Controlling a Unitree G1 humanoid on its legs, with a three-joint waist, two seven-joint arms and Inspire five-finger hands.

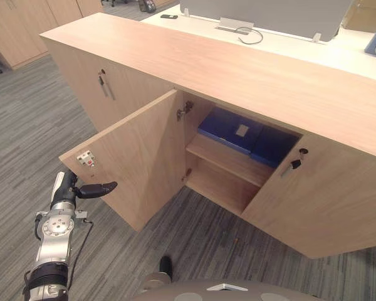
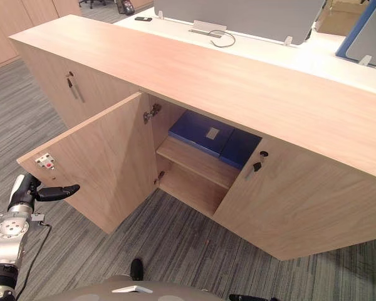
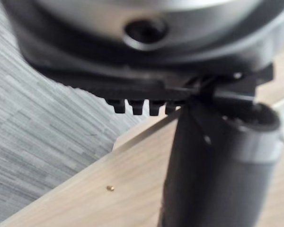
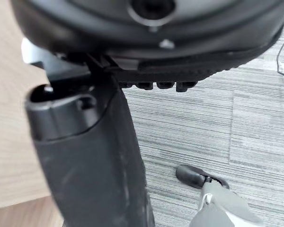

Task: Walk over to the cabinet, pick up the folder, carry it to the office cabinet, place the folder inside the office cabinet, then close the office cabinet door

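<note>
The blue folder (image 1: pixel 232 130) lies on the top shelf (image 1: pixel 220 160) inside the office cabinet (image 1: pixel 238 69). The cabinet door (image 1: pixel 138 157) stands wide open. The left hand (image 1: pixel 91 189) is beside the door's inner side, low down, stretched out straight toward the wood and holding nothing. The right hand (image 4: pixel 94 161) hangs over the grey carpet (image 4: pixel 217 123) next to the wood. That hand is open.
</note>
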